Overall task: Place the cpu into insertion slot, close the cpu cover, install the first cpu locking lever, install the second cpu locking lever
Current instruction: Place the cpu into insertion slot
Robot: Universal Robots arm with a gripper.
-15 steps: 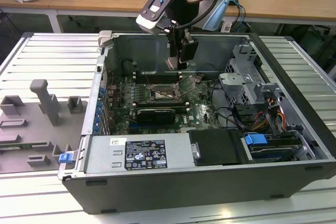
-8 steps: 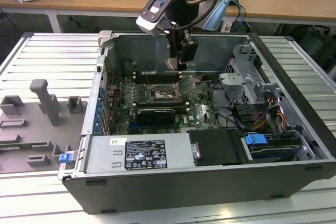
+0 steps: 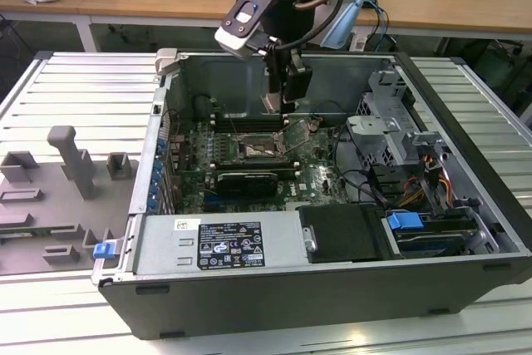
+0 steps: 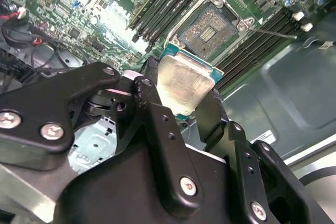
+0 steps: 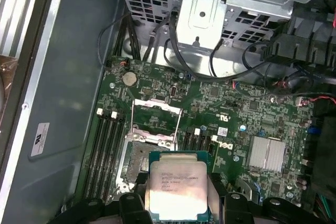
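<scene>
First wrist view shows the hand [image 5: 181, 205] holding the cpu [image 5: 178, 184], plus the apparently raised cpu cover [image 5: 156, 105].

The cpu [image 5: 178, 188], a flat square chip with a pale silvery metal top and a green edge, is clamped by its sides between the gripper's [image 4: 185, 103] two black fingers and held above the board. The insertion slot [image 5: 137, 162], a square socket with a dark centre and a thin metal rim, lies bare just beyond the fingertips. The cpu cover [image 5: 157, 113], a thin silvery windowed frame, stands swung up off the slot, farther out from the fingertips.
</scene>
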